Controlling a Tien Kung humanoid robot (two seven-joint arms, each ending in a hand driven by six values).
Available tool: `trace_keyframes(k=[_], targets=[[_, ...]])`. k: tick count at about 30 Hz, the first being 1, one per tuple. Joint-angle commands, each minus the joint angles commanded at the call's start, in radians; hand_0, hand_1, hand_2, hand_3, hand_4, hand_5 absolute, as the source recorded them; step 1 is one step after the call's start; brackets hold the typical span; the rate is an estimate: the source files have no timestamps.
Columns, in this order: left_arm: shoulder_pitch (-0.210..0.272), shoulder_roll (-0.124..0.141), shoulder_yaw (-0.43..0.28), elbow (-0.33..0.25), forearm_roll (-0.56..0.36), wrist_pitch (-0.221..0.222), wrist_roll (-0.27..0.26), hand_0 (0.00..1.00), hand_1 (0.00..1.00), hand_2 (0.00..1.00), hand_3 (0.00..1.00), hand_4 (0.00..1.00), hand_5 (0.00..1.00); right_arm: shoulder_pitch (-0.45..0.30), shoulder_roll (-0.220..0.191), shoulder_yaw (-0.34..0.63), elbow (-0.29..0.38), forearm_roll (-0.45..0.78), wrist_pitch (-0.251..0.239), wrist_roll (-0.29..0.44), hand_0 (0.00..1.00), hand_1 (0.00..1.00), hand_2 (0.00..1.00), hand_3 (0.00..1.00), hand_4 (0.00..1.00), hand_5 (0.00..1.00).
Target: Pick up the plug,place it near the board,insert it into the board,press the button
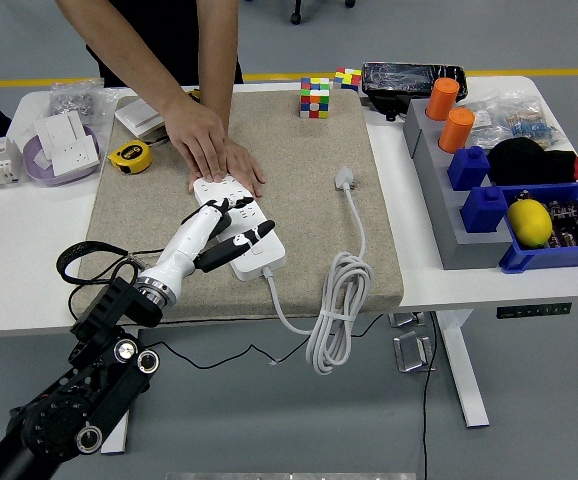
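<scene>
Two hands meet on the white power strip (237,222): a person's hand (214,155) presses its far end, while the robot's left hand (227,228) lies over its middle, fingers spread, black plug (217,212) hardly visible beneath it.

You see a white power strip (239,225) lying on a beige mat (299,170) that covers the white bench (19,250). Your left hand (224,232) is white with black fingers, over the strip. At the mat's far edge sit two multicoloured cubes (315,97). On the left of the mat lies a yellow tape measure (129,155). Right of the mat stand two orange cylinders (450,113) on a grey rack (439,200), blue blocks (468,168), and a yellow ball (530,222) in a blue bin (569,250).
</scene>
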Motion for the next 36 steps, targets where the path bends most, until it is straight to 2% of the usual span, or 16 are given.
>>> trace_keyframes(k=[7,14,16,19,23,26,27,32,33,36], targets=[[0.003,0.0,-0.003,-0.006,0.012,0.007,-0.004,0.982,0.95,0.901,0.878,0.998,0.998,0.001,-0.001,0.001,0.0,0.001,0.0,-0.001,0.859,0.859,0.829,0.83,0.998,0.998],[0.032,0.0,-0.017,-0.084,-0.002,0.033,-0.038,0.982,0.949,0.901,0.878,0.998,0.998,-0.001,0.001,0.001,-0.001,0.003,0.0,-0.001,0.859,0.859,0.829,0.83,0.998,0.998],[0.048,0.0,-0.032,-0.113,0.037,0.051,-0.045,0.983,0.949,0.898,0.873,0.998,0.998,-0.002,0.001,0.001,-0.001,0.002,0.0,-0.001,0.859,0.859,0.829,0.83,0.998,0.998],[0.075,0.0,-0.059,-0.133,0.124,0.058,-0.026,0.983,0.949,0.898,0.873,0.998,0.998,-0.003,0.001,0.002,-0.001,0.001,-0.001,0.0,0.859,0.859,0.829,0.83,0.998,0.998],[0.101,0.0,-0.091,-0.117,0.269,0.062,0.0,0.998,0.963,0.905,0.874,0.998,0.998,-0.006,0.002,0.001,-0.002,0.003,0.0,-0.001,0.859,0.859,0.829,0.83,0.998,0.998],[0.112,0.0,-0.114,-0.093,0.34,0.059,0.001,0.998,0.963,0.905,0.874,0.998,0.998,-0.008,0.003,0.002,-0.002,0.003,0.0,0.0,0.859,0.859,0.829,0.83,0.998,0.998],[0.114,0.0,-0.12,-0.085,0.345,0.055,0.002,0.998,0.996,0.951,0.875,0.998,0.998,-0.008,0.002,0.003,-0.001,0.003,0.0,0.0,0.859,0.859,0.829,0.83,0.998,0.998],[0.115,0.0,-0.123,-0.066,0.345,0.034,0.015,0.998,0.996,0.951,0.875,0.998,0.998,-0.007,0.001,0.002,-0.001,0.003,-0.002,0.0,0.859,0.859,0.829,0.83,0.998,0.998],[0.114,0.0,-0.123,-0.063,0.345,0.027,0.018,0.998,0.998,0.998,0.923,0.998,0.998,-0.007,0.001,0.002,-0.001,0.003,-0.002,0.0,0.859,0.859,0.829,0.83,0.998,0.998],[0.113,0.0,-0.119,-0.052,0.345,0.011,0.022,0.998,0.998,0.998,0.923,0.998,0.998,-0.008,0.001,0.001,-0.002,0.004,-0.002,-0.001,0.859,0.859,0.829,0.83,0.998,0.998]])
